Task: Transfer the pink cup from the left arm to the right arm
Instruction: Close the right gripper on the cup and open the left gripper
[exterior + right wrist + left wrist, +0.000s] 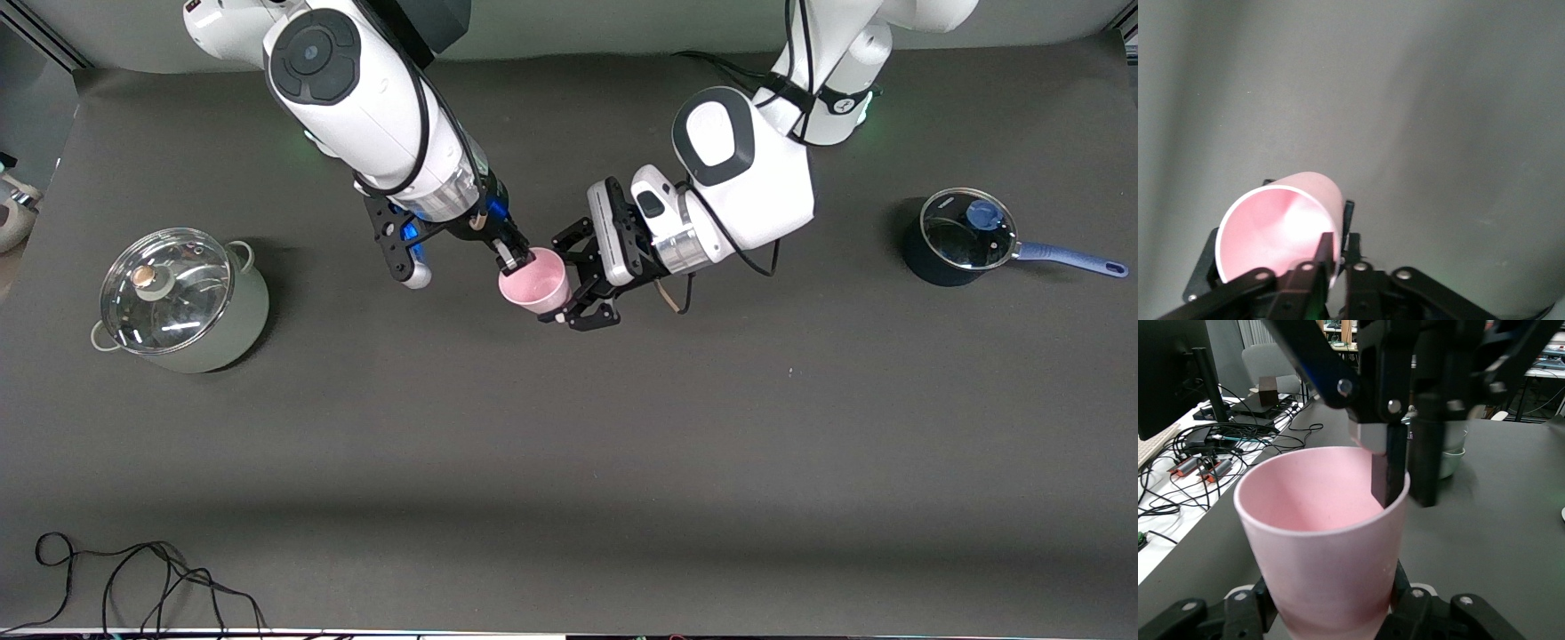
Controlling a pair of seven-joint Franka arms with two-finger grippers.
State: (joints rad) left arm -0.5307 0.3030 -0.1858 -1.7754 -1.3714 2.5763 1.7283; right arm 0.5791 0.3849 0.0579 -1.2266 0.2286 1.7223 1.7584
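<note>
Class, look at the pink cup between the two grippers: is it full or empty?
Empty. The left wrist view shows the pink cup with bare pink inner walls; the right gripper has one finger inside its rim.

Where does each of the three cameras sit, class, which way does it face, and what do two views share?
Front view: high across the table, facing both arms; left gripper and right gripper meet at the small pale-pink plastic cup.
Left wrist view: on the left arm, looking over the cup toward the right gripper pinching its rim.
Right wrist view: on the right arm, looking down into the cup above the table.
All share the cup.
</note>
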